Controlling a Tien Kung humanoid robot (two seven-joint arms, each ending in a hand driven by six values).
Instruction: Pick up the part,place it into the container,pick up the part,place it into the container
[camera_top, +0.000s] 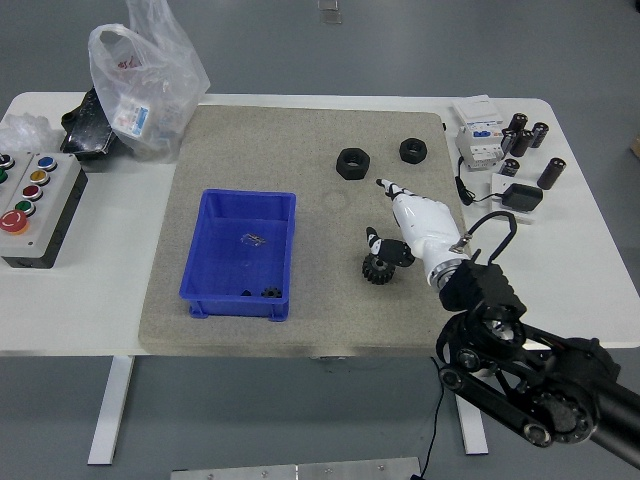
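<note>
Spanning nearly the whole view, the white bench (90, 310) carries a grey mat (310, 300) over its middle, and everything the task needs sits on that mat. Blue bin (205, 262) on the mat's left half, open top; two small dark parts (260, 293) lie at its near wall and a small pale scrap near its centre. Right arm (520, 370) enters from the lower right, its white hand (415, 225) low over the mat to the right of the bin. Fingers (385, 185): one is stretched straight out toward the far side, the thumb is held out open above a small dark gear (380, 268), not on it, and the gear appears to sit on the mat, not lifted. Left arm not seen. Two black hex nuts (352, 162) and (413, 150) lie further back on the mat, well apart from the bin. Off the mat: button box (35, 205) and plastic bag (145, 75) at left, a cluster of dark cylinders (525, 135) and small electrical pieces at right. Judgement on handling: the gear looks like hard metal, small, dense for its size, stiff, not fragile. Toothed rim should give grip; best taken across the rim from above, thumb against opposing fingers.
</note>
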